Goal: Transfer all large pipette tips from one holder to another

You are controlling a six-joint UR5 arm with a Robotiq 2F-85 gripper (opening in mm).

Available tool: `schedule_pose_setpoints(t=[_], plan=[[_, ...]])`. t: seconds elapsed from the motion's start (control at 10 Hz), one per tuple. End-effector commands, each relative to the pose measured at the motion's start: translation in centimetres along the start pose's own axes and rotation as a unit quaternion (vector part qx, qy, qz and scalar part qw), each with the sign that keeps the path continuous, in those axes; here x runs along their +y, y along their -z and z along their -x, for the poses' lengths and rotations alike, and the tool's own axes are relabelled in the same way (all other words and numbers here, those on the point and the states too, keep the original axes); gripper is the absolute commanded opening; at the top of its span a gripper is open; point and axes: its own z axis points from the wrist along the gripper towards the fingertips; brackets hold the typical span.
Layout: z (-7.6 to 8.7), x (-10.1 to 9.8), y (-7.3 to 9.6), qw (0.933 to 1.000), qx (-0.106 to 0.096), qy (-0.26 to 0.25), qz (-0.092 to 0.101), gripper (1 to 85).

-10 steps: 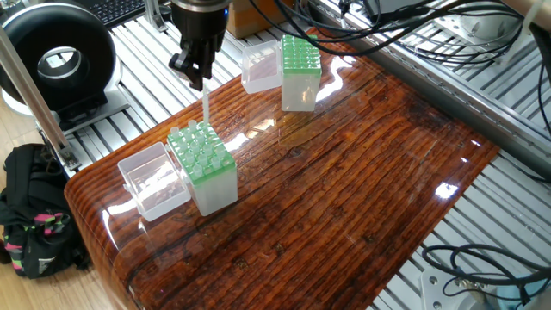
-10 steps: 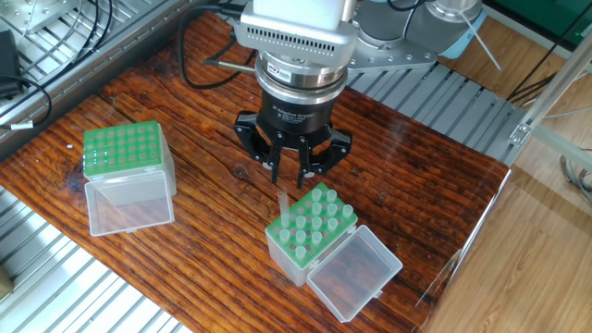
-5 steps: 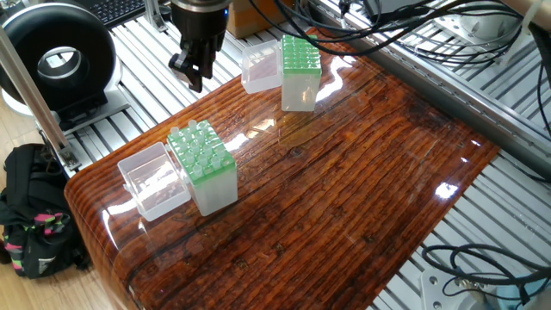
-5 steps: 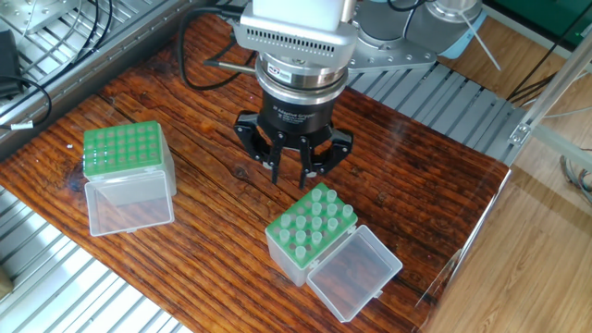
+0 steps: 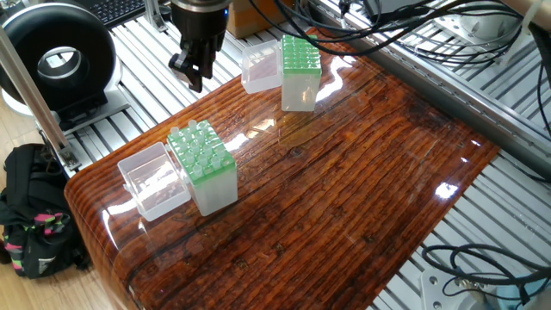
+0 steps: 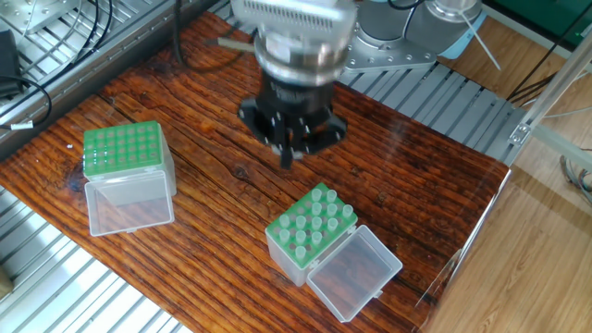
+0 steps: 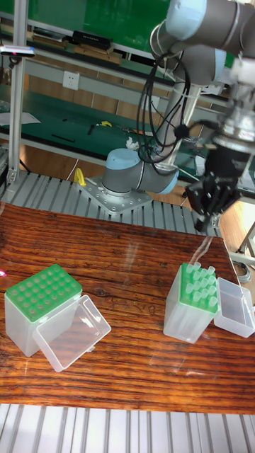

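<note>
Overhead, the gripper (image 5: 195,76) hangs vertical, fingers pointing down at the desk (image 5: 344,189), above and apart from the holder (image 6: 310,231) seating the large pipette tips (image 7: 201,277). Motion blur hides its jaws; grip state undetermined. Second holder (image 6: 120,150) stands well apart.

Lab, aluminium frame bench (image 5: 482,95), tip racks (image 6: 310,231)

One fixed view looks down across the wooden table (image 5: 344,189) from its 4 o'clock corner. The other fixed view looks steeply down from the opposite side, closer. The tall fixed view faces the arm's base (image 7: 131,177) from above, looking down. All share both tip holders.
</note>
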Motion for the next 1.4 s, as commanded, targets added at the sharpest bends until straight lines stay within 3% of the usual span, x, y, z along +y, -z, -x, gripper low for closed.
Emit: schedule_pose_setpoints(t=[0.0,0.2,0.3,0.4,0.6,0.9,1.3], plan=[[-2.0,-1.2,2.1,0.9988,-0.011,-0.045,0.015,1.0],[-3.0,-2.2,2.0,0.9978,-0.017,-0.061,0.020,1.0],[-4.8,-1.6,1.2,0.9948,0.007,-0.089,0.049,1.0],[-5.6,-2.4,-0.1,0.9938,0.017,-0.099,0.048,1.0],[-5.9,-5.3,-2.4,0.9943,0.019,-0.105,0.003,1.0],[-5.8,-6.1,-3.1,0.9938,0.017,-0.109,-0.014,1.0],[-5.8,-5.9,-3.2,0.9941,0.019,-0.107,-0.011,1.0]])
